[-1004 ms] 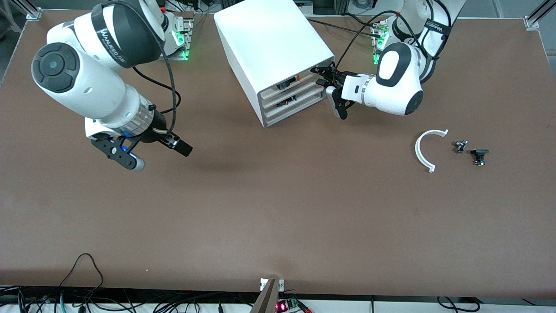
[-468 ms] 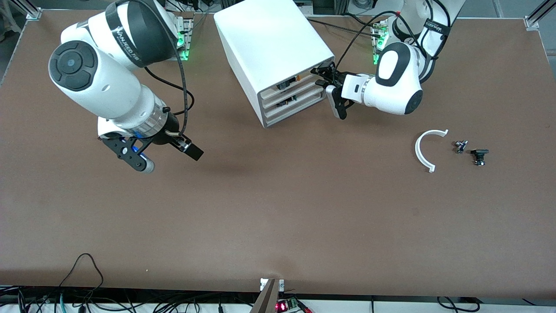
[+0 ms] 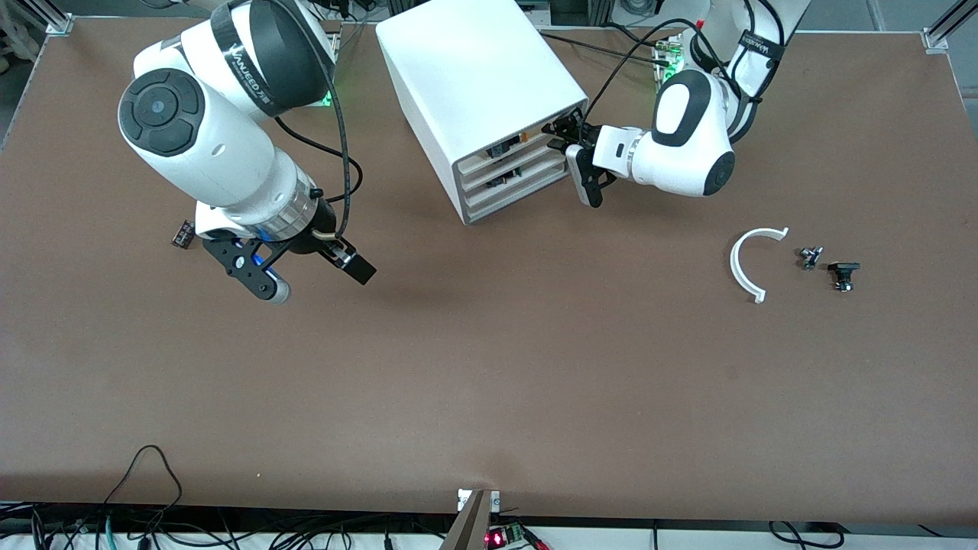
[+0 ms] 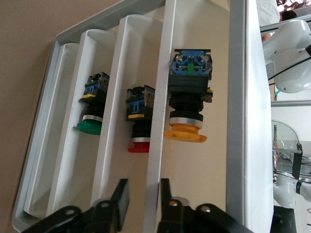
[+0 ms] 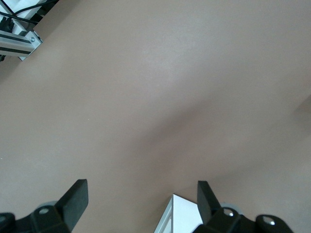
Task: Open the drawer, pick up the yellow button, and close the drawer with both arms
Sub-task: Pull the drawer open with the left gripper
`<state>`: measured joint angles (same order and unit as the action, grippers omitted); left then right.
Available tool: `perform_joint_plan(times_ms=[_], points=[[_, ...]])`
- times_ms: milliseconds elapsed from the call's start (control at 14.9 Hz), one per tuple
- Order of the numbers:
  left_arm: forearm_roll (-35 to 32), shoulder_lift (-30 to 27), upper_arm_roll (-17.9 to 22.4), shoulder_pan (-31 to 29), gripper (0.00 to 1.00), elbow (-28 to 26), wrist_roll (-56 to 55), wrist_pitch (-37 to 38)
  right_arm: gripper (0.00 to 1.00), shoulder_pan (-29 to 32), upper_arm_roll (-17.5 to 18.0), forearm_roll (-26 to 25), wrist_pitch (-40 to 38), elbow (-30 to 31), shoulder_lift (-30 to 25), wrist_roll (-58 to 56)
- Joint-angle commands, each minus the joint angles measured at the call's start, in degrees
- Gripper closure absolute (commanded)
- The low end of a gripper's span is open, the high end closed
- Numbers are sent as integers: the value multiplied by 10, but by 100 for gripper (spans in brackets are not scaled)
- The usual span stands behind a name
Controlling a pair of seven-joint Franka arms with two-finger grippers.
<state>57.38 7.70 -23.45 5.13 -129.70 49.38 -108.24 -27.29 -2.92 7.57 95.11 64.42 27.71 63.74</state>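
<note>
1. The left gripper [image 3: 569,149] is right up at the front of the white cabinet [image 3: 474,76], at the corner toward the left arm's end of the table, level with the top drawer [image 3: 510,145].
2. In the left wrist view its two black fingers [image 4: 121,196] sit on either side of the front edge of the drawer [image 4: 158,145], with only a narrow gap between them. They look about pinched on that edge, but I honestly can't tell if they've fully clamped it.
3. The button [image 4: 187,97] with the orange-yellow cap lies inside that top drawer, on its side, cap pointing sideways along the drawer, toward the left arm's end. So it's just past the edge that the fingers straddle, close to them but not touching.
4. The three drawers underneath have a red-capped button in the upper one, a green-capped one in the middle and nothing in the bottom.
5. The right gripper [image 3: 317,279] hangs over bare table [image 3: 489,382] toward the right arm's end, well apart from the cabinet. Its fingers are spread wide with nothing between them.
6. A small dark part [image 3: 182,234] lies on the table beside the right arm's wrist.
7. Toward the left arm's end there's a white curved piece [image 3: 743,263], plus two small dark parts [image 3: 808,256] [image 3: 843,273] beside it.
</note>
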Motion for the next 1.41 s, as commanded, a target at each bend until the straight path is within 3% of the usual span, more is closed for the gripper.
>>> perform_joint_plan(times_ms=[0,201,468,1071,1338], points=[[17,-15,-8,-15,100,-16,28,0,1,-7,-2,7,-13,-30,16,25],[16,-15,-6,-19,100,-13,26,14,1,-16,-2,6,-5,-32,21,45],[-7,-14,-3,-86,100,-1,32,84,1,-28,-3,6,5,-36,29,72],[-42,12,-2,-125,100,44,30,95,1,-43,-3,4,30,-36,33,96],[-86,39,-2,-158,100,98,29,108,1,-59,-2,4,54,-35,35,137]])
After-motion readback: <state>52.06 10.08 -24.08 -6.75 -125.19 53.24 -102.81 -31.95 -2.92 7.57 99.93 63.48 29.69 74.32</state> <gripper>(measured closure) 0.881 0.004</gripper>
